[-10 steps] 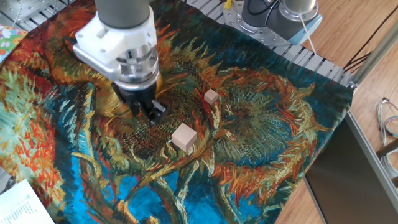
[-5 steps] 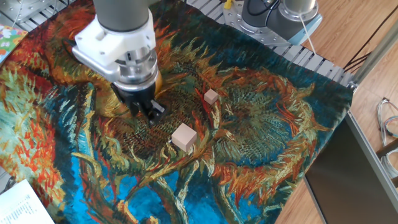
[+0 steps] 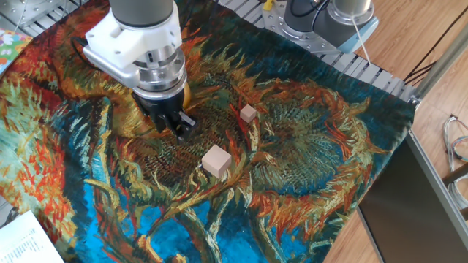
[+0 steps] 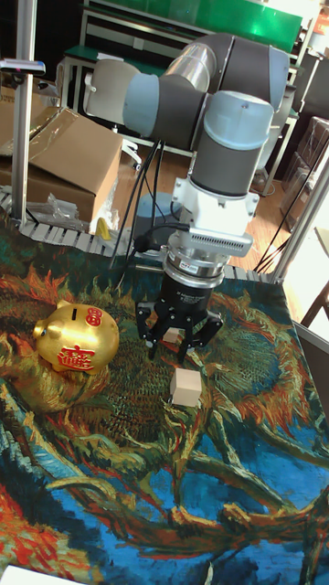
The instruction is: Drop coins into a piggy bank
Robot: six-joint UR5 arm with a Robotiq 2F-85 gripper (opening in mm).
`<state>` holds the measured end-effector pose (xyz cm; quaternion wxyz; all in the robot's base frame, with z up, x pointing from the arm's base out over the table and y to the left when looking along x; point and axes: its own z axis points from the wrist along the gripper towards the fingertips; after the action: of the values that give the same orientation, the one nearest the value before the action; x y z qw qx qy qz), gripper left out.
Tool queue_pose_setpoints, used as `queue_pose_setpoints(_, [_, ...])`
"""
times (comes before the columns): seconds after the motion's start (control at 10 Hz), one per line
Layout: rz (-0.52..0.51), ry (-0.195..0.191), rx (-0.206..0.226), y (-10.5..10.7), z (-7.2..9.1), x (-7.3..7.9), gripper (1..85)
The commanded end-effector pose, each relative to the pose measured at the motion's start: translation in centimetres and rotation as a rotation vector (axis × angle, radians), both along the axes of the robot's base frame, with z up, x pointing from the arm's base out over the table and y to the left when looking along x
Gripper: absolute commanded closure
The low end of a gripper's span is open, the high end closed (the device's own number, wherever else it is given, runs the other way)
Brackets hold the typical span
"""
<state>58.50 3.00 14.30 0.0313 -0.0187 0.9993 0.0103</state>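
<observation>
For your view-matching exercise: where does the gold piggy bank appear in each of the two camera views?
Fixed view: only a sliver of the piggy bank shows, upper left of centre, behind the hand.
Tall fixed view: the piggy bank is in plain sight at left of centre, on the painted cloth, left of the hand.
Shared landmark: the larger wooden cube, just in front of the hand.

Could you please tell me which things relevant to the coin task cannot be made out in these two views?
- Piggy bank: in the fixed view the arm's wrist hides nearly all of it; only a gold sliver shows.
- Coins: none visible in either view; too small or hidden.
- Gripper: it holds nothing; its fingers overlap the small wooden cube behind in the tall fixed view.
- Large wooden cube: clear in both views.
</observation>
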Motion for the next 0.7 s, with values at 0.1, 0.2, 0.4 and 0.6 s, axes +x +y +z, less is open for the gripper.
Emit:
queue_pose_setpoints(0.1, [-0.02, -0.007, 0.019, 1.1, -1.8, 1.5, 39.0])
queue_pose_setpoints(0.2, [-0.022, -0.009, 0.014, 1.6, -2.9, 2.0, 39.0])
queue_pose_setpoints(0.4, [-0.037, -0.014, 0.023, 3.2, -4.7, 2.6, 40.0])
queue_pose_setpoints(0.6, [-0.024, 0.002, 0.011, 3.1, -4.8, 2.1, 40.7])
